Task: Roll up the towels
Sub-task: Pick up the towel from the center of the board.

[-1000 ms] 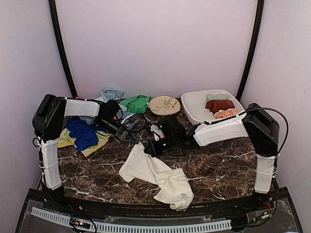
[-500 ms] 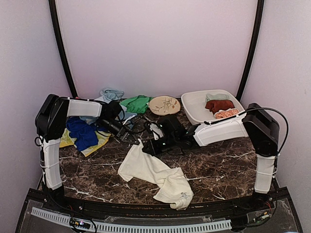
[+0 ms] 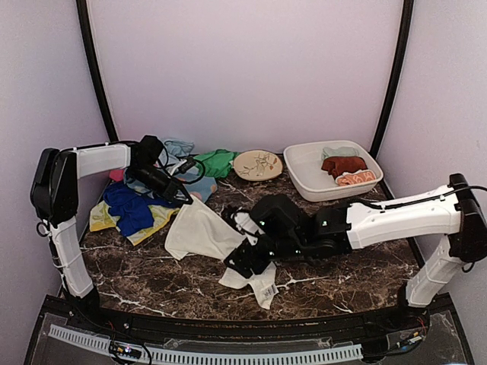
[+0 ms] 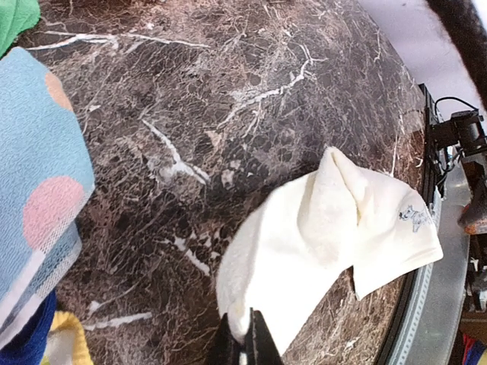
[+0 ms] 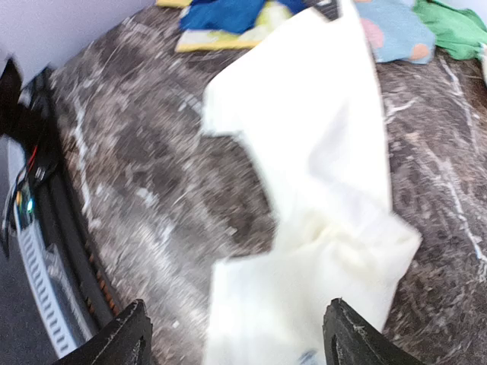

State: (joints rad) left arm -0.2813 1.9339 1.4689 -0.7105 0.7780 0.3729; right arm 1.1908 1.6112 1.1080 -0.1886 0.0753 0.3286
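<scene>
White towel point(image 3: 199, 234): crumpled in front of plate point(image 3: 257, 164), 1 corner pinched in closed left gripper point(image 4: 245, 342), right gripper point(image 5: 237, 319) spread wide above. Pull taut, flatten creases before rolling.

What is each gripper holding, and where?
The left gripper pinches the white towel at its far corner. The right gripper is open over the towel's near end, holding nothing.

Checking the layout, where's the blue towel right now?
In the top view, the blue towel lies far left on the yellow towel, just left of the white towel.
</scene>
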